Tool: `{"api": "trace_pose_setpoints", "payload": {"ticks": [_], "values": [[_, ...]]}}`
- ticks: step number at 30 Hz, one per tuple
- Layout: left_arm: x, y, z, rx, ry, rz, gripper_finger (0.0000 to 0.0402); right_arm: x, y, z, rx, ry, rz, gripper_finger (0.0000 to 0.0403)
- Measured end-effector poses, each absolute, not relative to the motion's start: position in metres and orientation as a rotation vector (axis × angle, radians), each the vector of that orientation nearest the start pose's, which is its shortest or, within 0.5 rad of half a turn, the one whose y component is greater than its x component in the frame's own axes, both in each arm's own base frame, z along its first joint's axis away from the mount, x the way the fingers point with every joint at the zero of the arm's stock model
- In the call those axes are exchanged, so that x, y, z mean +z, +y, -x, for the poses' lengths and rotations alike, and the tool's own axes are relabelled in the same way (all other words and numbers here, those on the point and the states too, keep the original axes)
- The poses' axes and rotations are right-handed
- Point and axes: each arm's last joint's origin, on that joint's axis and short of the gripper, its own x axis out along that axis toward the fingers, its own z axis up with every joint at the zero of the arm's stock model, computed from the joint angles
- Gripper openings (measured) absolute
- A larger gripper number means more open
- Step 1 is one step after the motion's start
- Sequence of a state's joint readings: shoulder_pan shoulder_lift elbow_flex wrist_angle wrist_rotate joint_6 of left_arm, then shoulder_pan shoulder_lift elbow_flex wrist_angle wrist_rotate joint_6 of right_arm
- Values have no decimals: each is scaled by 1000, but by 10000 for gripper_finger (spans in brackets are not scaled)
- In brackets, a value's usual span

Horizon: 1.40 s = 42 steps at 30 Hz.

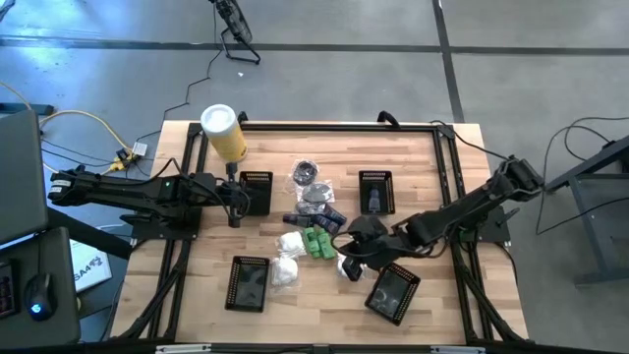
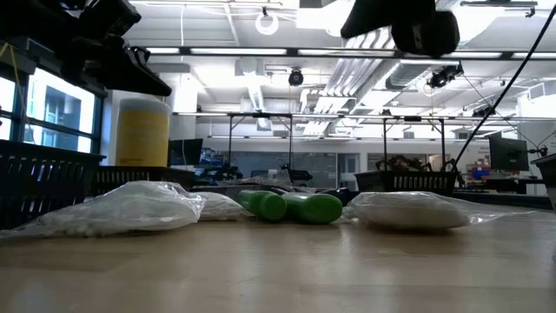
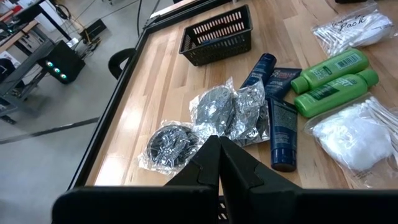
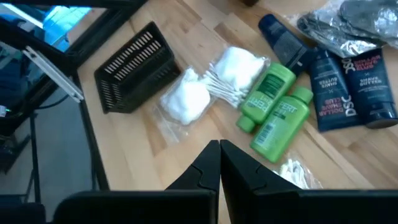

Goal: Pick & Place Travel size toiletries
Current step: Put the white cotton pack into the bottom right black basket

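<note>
Both grippers, left (image 3: 219, 163) and right (image 4: 219, 163), closed, empty; two green bottles (image 4: 273, 106), three blue tubes (image 4: 351, 81), four baskets (image 4: 134, 68).

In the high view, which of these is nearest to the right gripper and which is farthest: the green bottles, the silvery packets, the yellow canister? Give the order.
Measured from the shut right gripper:
1. Green bottles, just beside it, toward the table's middle.
2. Silvery packets, farther up the table, near the centre.
3. Yellow canister, far corner on the left arm's side.
</note>
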<state>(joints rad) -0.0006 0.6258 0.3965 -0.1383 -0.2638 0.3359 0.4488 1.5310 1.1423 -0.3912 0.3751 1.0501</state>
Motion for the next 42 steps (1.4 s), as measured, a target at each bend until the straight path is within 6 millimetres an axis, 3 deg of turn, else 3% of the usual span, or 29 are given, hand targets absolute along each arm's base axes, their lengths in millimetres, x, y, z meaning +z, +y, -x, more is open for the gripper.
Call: {"api": "trace_pose_setpoints", "payload": {"ticks": [9,22,36,42], "values": [[226,7,-148,197,407,-379,0,269,131,-298,-314,687,-674,3],[227,8,-148,197,406,-379,0,226,134,-311,-281,942,-613,3],[226,7,-148,196,406,-379,0,220,123,-320,-295,942,-611,4],[227,8,-148,197,406,-378,0,219,121,-320,-289,957,-598,53]]}}
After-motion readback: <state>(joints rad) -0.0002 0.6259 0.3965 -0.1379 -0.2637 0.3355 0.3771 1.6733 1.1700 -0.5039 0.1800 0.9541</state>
